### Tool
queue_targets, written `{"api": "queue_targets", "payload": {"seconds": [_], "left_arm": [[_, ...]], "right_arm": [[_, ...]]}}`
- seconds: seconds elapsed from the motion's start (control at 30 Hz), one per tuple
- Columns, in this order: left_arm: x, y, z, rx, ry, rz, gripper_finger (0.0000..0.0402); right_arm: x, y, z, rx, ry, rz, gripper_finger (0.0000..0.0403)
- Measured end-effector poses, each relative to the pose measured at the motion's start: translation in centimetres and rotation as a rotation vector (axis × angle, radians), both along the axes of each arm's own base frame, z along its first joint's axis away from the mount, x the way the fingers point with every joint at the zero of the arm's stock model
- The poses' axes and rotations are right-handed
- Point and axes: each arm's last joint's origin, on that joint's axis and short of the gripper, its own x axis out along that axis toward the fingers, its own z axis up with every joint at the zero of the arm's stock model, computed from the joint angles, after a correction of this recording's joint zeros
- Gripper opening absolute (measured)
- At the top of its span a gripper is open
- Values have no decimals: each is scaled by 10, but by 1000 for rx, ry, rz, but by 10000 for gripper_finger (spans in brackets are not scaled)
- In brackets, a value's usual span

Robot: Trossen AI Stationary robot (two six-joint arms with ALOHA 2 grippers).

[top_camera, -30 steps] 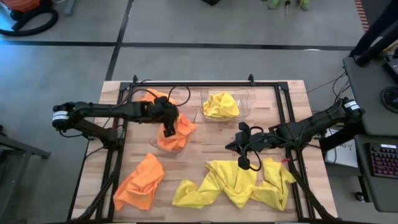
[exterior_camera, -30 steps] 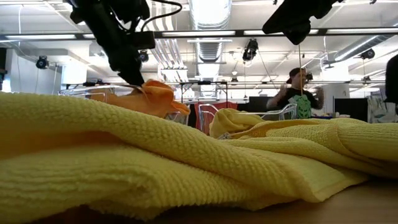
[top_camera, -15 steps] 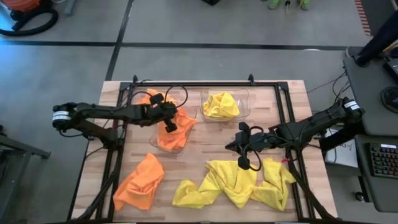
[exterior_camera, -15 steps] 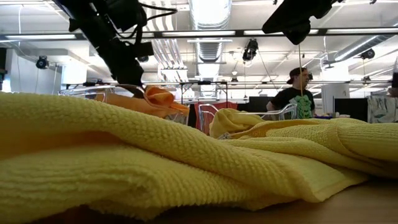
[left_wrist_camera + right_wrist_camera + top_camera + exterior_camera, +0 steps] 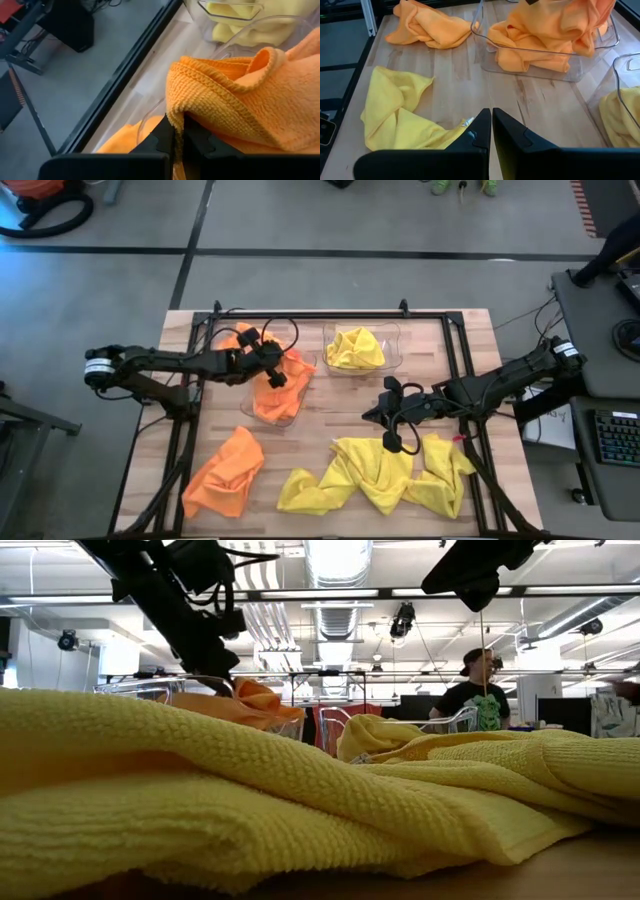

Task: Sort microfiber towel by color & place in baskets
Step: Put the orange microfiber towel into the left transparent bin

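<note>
An orange towel [image 5: 235,95] hangs pinched in the left gripper [image 5: 272,376], jaws clamped on a fold of it, directly over the clear basket [image 5: 300,358] that already holds orange cloth, apparently so it can drop in with its own color. The neighboring basket [image 5: 392,332] holds a yellow towel [image 5: 354,348]. One more orange towel [image 5: 225,471] and a heap of yellow towels [image 5: 380,475] lie loose on the wooden table [image 5: 330,405]. The right gripper [image 5: 392,442] hovers above the yellow heap, jaws together and empty, likely waiting its turn.
</note>
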Motion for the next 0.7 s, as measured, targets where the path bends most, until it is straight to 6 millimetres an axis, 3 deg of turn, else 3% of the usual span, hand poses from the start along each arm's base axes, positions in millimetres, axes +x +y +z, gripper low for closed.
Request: {"api": "queue_targets", "payload": {"seconds": [0.33, 0.7], "left_arm": [[-3, -5, -14, 31, 24, -23, 0], [-3, -11, -8, 166, 19, 91, 0]], "right_arm": [[0, 0, 0, -2, 0, 0, 13], [0, 0, 0, 1, 0, -1, 13]]}}
